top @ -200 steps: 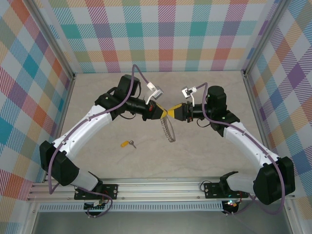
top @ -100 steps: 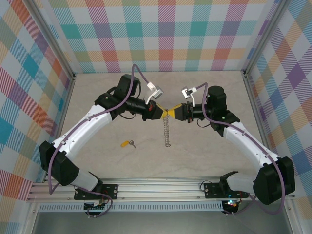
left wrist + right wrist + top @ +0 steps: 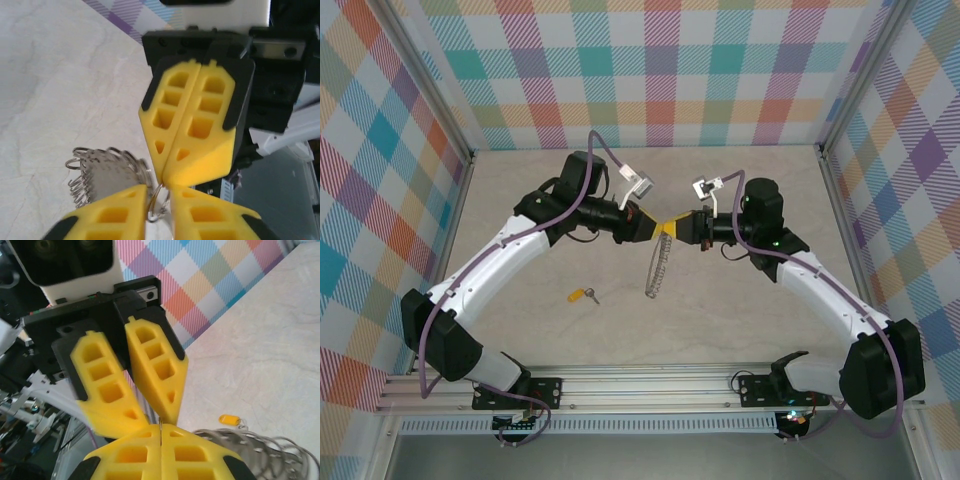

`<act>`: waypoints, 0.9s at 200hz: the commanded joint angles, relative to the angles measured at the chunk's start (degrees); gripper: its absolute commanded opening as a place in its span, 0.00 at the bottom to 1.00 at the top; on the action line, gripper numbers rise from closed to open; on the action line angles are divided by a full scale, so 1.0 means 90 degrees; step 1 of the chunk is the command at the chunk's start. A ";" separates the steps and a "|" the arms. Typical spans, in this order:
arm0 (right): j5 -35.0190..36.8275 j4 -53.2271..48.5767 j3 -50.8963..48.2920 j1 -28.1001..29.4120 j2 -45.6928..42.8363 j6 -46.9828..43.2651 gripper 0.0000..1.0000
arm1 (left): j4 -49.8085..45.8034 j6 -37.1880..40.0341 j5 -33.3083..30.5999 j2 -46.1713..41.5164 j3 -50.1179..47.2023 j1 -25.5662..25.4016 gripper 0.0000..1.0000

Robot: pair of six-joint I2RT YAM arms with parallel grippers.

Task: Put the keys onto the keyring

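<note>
The keyring, a silvery chain loop, hangs over the table's middle from where both grippers meet tip to tip. My right gripper is shut on its thin top wire; its own pads press together on that wire. My left gripper faces it with jaws a little apart, and a small wire loop of the keyring sits in the gap. The chain's coils bunch left of those fingers. The key, with its yellow-orange head, lies flat on the table, left of and below the chain, and also appears beyond my right gripper's fingers.
The pale marbled table is walled by checked panels at the back and both sides. A metal rail with the arm bases runs along the near edge. Both forearms slant inward toward the middle.
The two grippers closed the small gap between their tips. The hanging chain swung from right of centre, through straight down, to slanting left. The key has not moved.
</note>
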 commanded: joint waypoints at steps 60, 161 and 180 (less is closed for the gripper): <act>0.1086 0.1727 -0.0386 0.0035 -0.0265 0.0852 0.00 | 0.1900 -0.1827 -0.1973 -0.1085 -0.1065 0.0118 0.65; 0.1031 0.2672 -0.0328 0.0045 -0.0018 0.1370 0.00 | 0.3363 -0.2373 -0.0882 -0.0750 -0.1498 0.0201 0.56; 0.0967 0.2885 -0.0294 0.0049 0.0025 0.1409 0.00 | 0.3581 -0.2442 -0.0655 -0.0659 -0.1525 0.0204 0.54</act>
